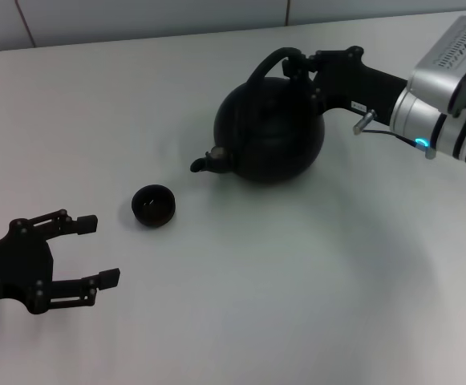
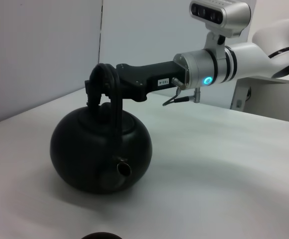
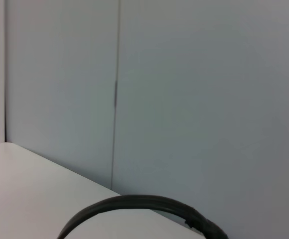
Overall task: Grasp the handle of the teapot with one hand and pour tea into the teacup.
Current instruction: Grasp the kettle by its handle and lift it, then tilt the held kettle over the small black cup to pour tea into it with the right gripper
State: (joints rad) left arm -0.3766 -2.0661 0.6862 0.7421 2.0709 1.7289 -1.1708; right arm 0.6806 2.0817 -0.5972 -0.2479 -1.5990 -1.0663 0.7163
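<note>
The matte-black teapot [image 1: 269, 132] stands upright on the white table [image 1: 297, 281], its stubby spout [image 1: 204, 163] pointing toward the teacup. The tiny dark teacup [image 1: 153, 205] sits just left of and in front of the spout. My right gripper [image 1: 301, 72] reaches in from the right and is closed around the top of the arched handle [image 1: 266, 62]. The left wrist view shows the teapot [image 2: 99, 149], the handle [image 2: 117, 107] and the right gripper [image 2: 100, 87] on it. The handle's arch [image 3: 134, 201] shows in the right wrist view. My left gripper [image 1: 100, 250] is open and empty, left of the cup.
A pale wall [image 1: 136, 16] runs along the table's far edge. A white cabinet [image 2: 268, 97] stands behind the right arm in the left wrist view. The teacup's rim [image 2: 102, 236] just shows at that view's edge.
</note>
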